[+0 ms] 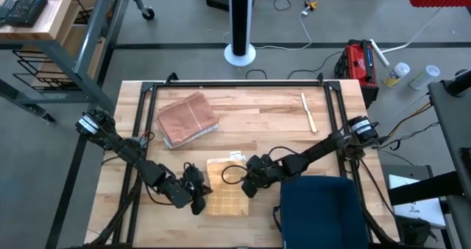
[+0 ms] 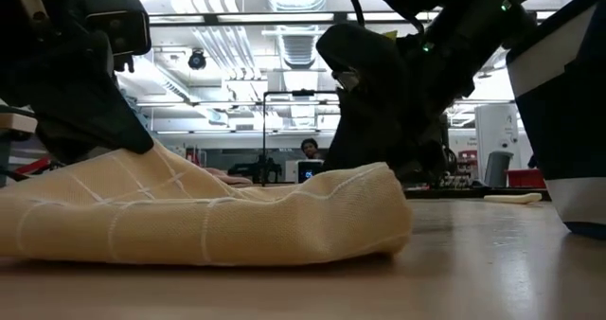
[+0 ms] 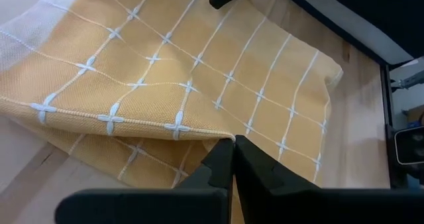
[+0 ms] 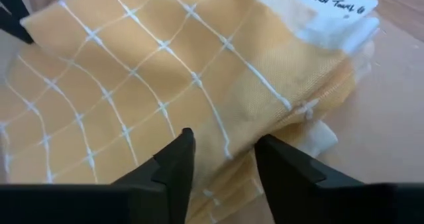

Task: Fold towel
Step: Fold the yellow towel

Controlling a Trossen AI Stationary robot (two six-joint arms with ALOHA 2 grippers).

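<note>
A yellow towel (image 1: 224, 190) with a white grid pattern lies folded near the table's front edge, seen also in the low view (image 2: 208, 216). A white label (image 4: 338, 5) sits at one corner. My left gripper (image 1: 199, 200) is shut on the towel's left side (image 3: 233, 144). My right gripper (image 1: 245, 186) stands at the towel's right side with its fingers apart (image 4: 222, 151), cloth showing in the gap between them. My left gripper pinches a folded edge (image 3: 222, 132) of the towel's upper layers between its two fingers. It comes slanting down from the table's left. That edge is raised off the lower layer (image 3: 132, 161), which stays flat on the table. Of my right gripper, I cannot tell whether its fingers (image 4: 175, 161) touch the towel's stacked layers.
A folded reddish-brown cloth (image 1: 188, 120) lies at the far left of the table. A pale wooden stick (image 1: 307, 111) lies at the far right. A dark blue box (image 1: 320, 212) stands at the near right, close to my right arm. Black rails (image 1: 235, 85) frame the work area.
</note>
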